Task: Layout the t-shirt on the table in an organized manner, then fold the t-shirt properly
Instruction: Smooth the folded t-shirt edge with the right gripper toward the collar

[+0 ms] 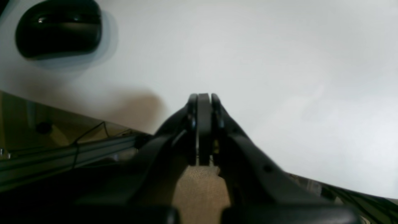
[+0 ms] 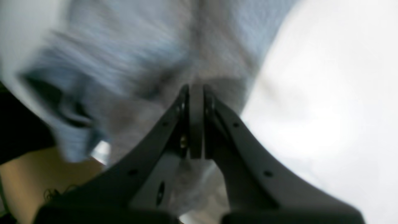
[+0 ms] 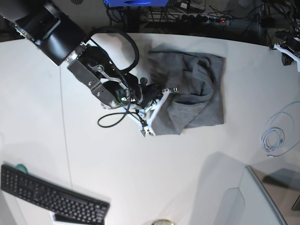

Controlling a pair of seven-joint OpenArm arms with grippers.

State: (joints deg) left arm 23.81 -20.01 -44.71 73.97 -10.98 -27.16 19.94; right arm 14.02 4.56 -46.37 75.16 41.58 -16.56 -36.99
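Left claw (image 1: 204, 99) is sitting pressed together and empty over bare tabletop (image 1: 279, 62) beside a black mouse (image 1: 59, 28). Right wrist view: right claw (image 2: 196, 90) is pinching t-shirt (image 2: 130, 56) cloth. Base view: the crumpled shirt is lying mid-tabletop; lifting slowly should unfurl it.

Crumpled grey t-shirt (image 3: 194, 93) lies on white table (image 3: 154, 178).

A lab or office workspace is suggested: a keyboard (image 3: 51, 197) is seen at seven o'clock on the white table (image 3: 154, 178), a coiled cable (image 3: 276, 136) at three o'clock, and power strips (image 3: 187, 18) at twelve.
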